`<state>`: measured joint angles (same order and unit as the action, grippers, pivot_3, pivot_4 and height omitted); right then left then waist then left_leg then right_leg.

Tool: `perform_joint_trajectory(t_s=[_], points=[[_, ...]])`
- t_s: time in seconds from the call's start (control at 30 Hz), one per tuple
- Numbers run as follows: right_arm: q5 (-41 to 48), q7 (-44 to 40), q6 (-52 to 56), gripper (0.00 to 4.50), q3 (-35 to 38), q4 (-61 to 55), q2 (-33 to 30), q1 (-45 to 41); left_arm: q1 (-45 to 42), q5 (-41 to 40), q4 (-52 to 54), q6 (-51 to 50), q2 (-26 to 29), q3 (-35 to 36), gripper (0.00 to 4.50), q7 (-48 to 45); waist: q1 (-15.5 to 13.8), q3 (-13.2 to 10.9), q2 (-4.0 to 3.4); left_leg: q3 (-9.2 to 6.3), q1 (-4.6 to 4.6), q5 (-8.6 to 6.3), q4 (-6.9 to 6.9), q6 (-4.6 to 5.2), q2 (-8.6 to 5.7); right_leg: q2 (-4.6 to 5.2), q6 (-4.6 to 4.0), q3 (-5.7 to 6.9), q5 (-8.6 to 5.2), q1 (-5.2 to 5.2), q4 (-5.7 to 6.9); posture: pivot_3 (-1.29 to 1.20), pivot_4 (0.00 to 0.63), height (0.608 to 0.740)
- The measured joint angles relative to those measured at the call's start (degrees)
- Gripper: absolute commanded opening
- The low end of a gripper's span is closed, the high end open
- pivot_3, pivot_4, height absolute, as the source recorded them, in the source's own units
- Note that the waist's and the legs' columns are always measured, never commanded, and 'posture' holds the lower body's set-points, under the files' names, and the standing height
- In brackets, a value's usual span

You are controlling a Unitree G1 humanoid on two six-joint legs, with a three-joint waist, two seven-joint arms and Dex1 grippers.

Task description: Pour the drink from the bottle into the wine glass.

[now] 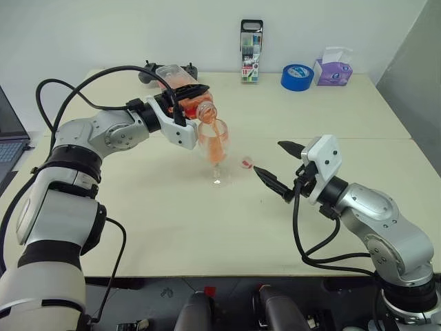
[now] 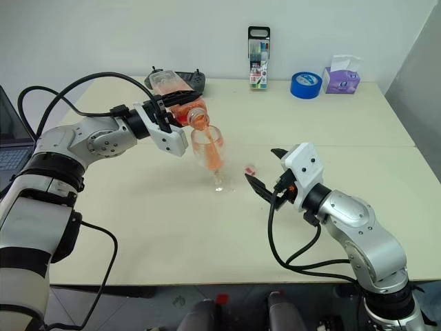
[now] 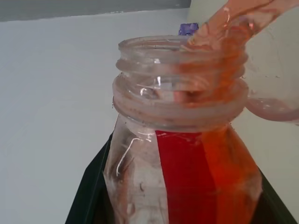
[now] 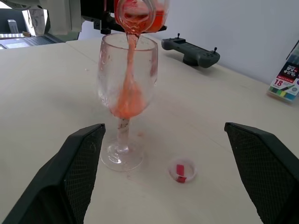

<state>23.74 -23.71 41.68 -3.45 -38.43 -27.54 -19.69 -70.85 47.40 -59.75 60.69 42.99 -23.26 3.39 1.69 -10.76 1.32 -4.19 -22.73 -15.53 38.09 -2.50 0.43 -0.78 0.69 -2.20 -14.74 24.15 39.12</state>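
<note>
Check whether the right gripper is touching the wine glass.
Apart. In the right wrist view the right gripper stands open, bare table showing between its fingers and the foot of the wine glass.

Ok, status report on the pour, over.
Left gripper shut on bottle, tilted; drink streaming into wine glass. Right gripper open, empty. Bottle cap beside glass foot.

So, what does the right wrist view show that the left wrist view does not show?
Right wrist view alone: the wine glass whole, with stem and foot, standing on the table; the small cap beside its foot; a black controller; a marker box. Left wrist view alone: the bottle's threaded neck close up, with its red band. Both: the bottle, the orange drink pouring into the glass.
</note>
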Motion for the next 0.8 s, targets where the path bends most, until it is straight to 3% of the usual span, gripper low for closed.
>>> perform_joint_trajectory(t_s=[0.8], points=[[0.06, -1.74, 0.05, 4.39, -0.13, 0.57, -0.56, -1.82, -0.73, 0.27, -0.28, -0.27, 0.79, -0.05, 1.69, 1.53, 0.01, 0.01, 0.01, 0.01, 0.03, 0.00, 0.09, 0.00, -0.01, 0.00, 0.00, -0.01, 0.00, 0.00, 0.16, 0.00, 0.150, 0.740]])
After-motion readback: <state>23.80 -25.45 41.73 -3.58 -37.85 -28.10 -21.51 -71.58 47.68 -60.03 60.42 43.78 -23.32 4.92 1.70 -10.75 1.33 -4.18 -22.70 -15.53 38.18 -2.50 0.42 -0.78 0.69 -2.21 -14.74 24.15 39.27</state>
